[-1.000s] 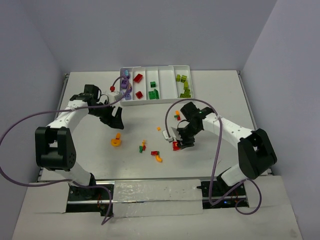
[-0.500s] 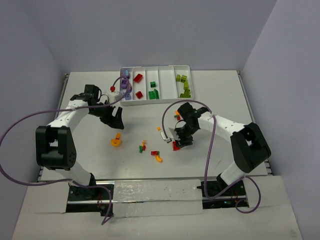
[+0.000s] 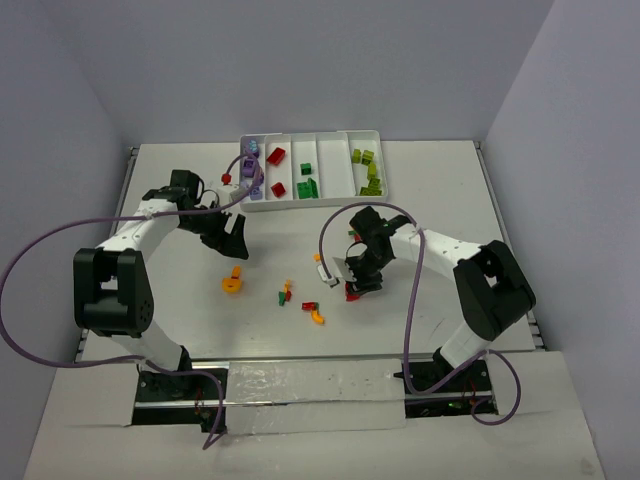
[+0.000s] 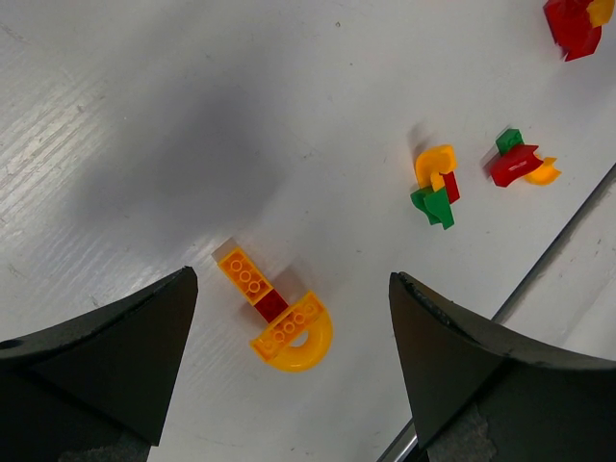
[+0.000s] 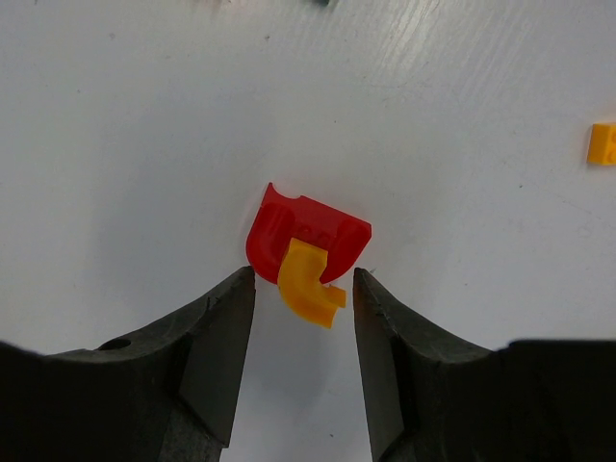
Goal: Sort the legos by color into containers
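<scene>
A: What's underneath everything?
B: A white table (image 3: 450, 190), matt, with fine grain lines across it in the wrist views. A soft grey shadow (image 4: 192, 144) lies on it in the left wrist view.
A: Any edge?
B: A thin dark rim (image 3: 500, 215) down the right side. The left wrist view shows a dark seam (image 4: 568, 224) cutting across the lower right corner.
A: And around it?
B: Pale grey walls: back wall (image 3: 320, 70), left wall (image 3: 50, 150), right wall (image 3: 580, 150).
A: Nearer the camera?
B: A shiny silver strip (image 3: 310, 383) along the near edge, on a white board (image 3: 540, 440).
</scene>
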Controlling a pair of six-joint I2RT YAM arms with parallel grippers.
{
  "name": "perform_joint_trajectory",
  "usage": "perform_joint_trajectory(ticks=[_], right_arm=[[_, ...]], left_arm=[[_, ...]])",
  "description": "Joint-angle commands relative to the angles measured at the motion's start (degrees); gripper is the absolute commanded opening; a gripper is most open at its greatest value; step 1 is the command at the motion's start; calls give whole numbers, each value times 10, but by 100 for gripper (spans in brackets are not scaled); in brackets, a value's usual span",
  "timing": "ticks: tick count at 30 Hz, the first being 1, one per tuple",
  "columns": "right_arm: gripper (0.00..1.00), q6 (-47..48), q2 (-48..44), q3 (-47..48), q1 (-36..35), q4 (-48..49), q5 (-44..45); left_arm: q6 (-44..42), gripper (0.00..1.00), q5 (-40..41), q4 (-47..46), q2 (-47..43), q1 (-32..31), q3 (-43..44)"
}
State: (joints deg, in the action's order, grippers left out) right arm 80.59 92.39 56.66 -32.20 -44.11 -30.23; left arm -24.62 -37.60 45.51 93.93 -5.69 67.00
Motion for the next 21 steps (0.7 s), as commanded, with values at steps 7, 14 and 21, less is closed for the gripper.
perform_joint_trajectory(ticks=[7, 14, 21], right_arm=[[52, -11, 15, 15, -8, 22, 7], [47, -18, 19, 13, -8, 33, 14], [46, -30, 22, 4, -8, 47, 27]], left_arm=[[-4, 90, -10, -20, 8, -3, 22], [0, 90, -8, -25, 10, -3, 21], [5, 90, -2, -32, 7, -3, 20]])
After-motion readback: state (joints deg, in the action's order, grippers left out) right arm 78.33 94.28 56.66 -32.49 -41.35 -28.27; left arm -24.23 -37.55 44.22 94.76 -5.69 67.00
